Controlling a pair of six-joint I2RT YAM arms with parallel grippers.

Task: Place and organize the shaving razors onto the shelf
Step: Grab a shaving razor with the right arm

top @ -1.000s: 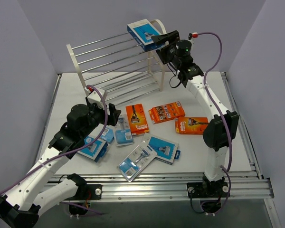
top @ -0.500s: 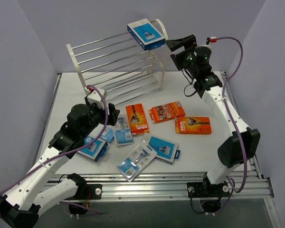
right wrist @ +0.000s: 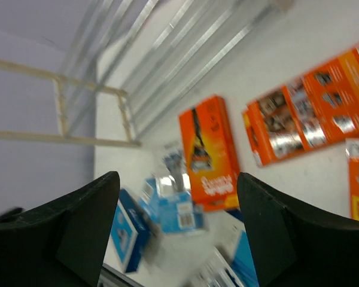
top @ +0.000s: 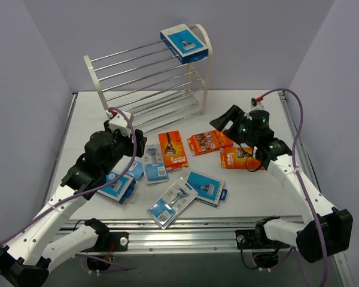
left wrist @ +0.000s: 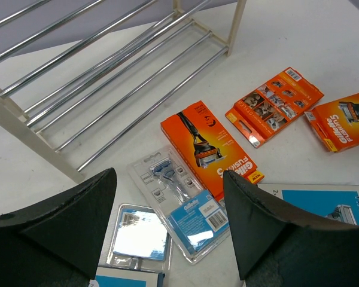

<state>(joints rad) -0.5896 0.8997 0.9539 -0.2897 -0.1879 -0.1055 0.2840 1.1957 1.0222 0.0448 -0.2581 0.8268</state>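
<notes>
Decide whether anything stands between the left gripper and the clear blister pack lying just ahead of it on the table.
Nothing visible does. The left gripper, jaws open, looks straight onto the clear blister pack with only air between. An orange pack lies close beside the blister pack, off to one side rather than across the path.

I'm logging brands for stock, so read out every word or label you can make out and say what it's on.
"Gillette FUSION5": left orange pack, seen upside down in the left wrist view.
"Gillette FUSION": right orange pack.
"HARR", cut off by the frame: blue box.
"Gillette": blue card of the blister pack.
Too small to read: centre orange pack, barcodes and all fine print.
</notes>
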